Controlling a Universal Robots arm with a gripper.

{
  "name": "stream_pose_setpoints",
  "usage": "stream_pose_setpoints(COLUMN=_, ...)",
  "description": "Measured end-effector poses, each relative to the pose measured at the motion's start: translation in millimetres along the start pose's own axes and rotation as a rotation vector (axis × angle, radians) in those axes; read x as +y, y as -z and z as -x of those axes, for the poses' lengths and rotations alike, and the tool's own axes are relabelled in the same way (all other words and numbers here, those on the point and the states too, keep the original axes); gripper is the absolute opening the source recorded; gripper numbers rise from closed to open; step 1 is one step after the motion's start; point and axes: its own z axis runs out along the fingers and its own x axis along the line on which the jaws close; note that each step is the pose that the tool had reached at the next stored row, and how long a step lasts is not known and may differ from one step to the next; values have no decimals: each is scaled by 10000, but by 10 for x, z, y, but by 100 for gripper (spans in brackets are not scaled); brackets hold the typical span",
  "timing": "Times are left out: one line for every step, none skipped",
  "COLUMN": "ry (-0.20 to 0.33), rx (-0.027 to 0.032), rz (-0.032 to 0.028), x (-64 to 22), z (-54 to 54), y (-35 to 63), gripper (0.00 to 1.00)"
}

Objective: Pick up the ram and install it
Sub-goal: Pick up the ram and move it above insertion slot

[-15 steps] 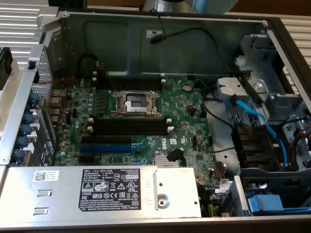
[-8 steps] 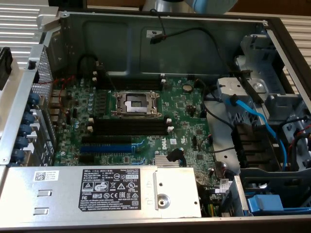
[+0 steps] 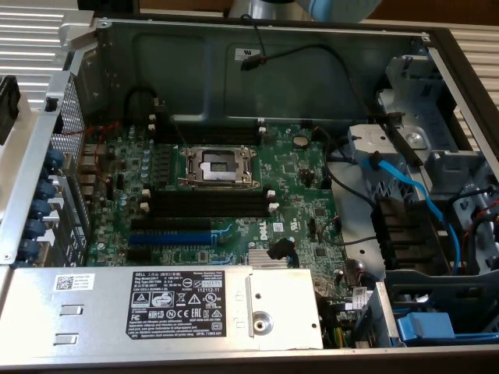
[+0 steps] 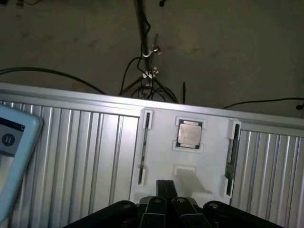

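Ribbed metal tabletop (image 4: pixel 85 147), silver, ending at a straight edge. Beyond that edge, a dark floor (image 4: pixel 228 47) with loose black cables (image 4: pixel 142 76) trailing across it. On the tabletop in the wrist view, a white holder (image 4: pixel 161 142) with a square silver chip (image 4: pixel 189 134) seated in its middle pocket. On edge in a long slot of that holder, just beside the chip: the ram (image 4: pixel 230 156), thin and dark. In the matching slot on the chip's other side, a second thin dark stick (image 4: pixel 141 168). Near the holder but apart from it, the rounded corner of a pale blue device (image 4: pixel 14 156) with a pause mark on its screen.

In the exterior view, an open computer case (image 3: pixel 195 62) resting on a ribbed surface of the same kind. Inside:
- a green motherboard (image 3: pixel 300 175) with a metal-framed processor socket (image 3: pixel 217 166) near its middle
- long black memory slots (image 3: pixel 209 204) with white end clips just below the socket
- a blue expansion slot (image 3: pixel 170 238) lower down
- a grey power supply (image 3: pixel 292 292) with a black label along the near side

Toward the exterior view's right, blue cables (image 3: pixel 405 191) looping over the drive bays. At the upper edge, behind the case, a pale blue part of the arm (image 3: pixel 339 9).

Gripper (image 4: pixel 167 190) over the holder's near end, fingers closed together, nothing held between them, touching neither stick.
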Motion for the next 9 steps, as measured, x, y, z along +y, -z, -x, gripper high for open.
stream_pose_setpoints(ry=65, rx=0, rz=-4, x=3, z=0, y=-2, gripper=10)
stream_pose_setpoints(ry=127, rx=1, rz=-6, x=8, z=1, y=-4, gripper=10)
stream_pose_setpoints(ry=186, rx=1, rz=-8, x=11, z=1, y=-7, gripper=10)
stream_pose_setpoints(ry=214, rx=1, rz=-7, x=12, z=1, y=-7, gripper=10)
stream_pose_setpoints(ry=215, rx=1, rz=-7, x=12, z=2, y=-7, gripper=10)
stream_pose_setpoints(ry=216, rx=1, rz=-6, x=12, z=1, y=-7, gripper=10)
stream_pose_setpoints(ry=216, rx=1, rz=-7, x=13, z=1, y=-7, gripper=10)
stream_pose_setpoints(ry=216, rx=1, rz=-7, x=13, z=1, y=-7, gripper=10)
stream_pose_setpoints(ry=216, rx=1, rz=-7, x=13, z=1, y=-7, gripper=10)
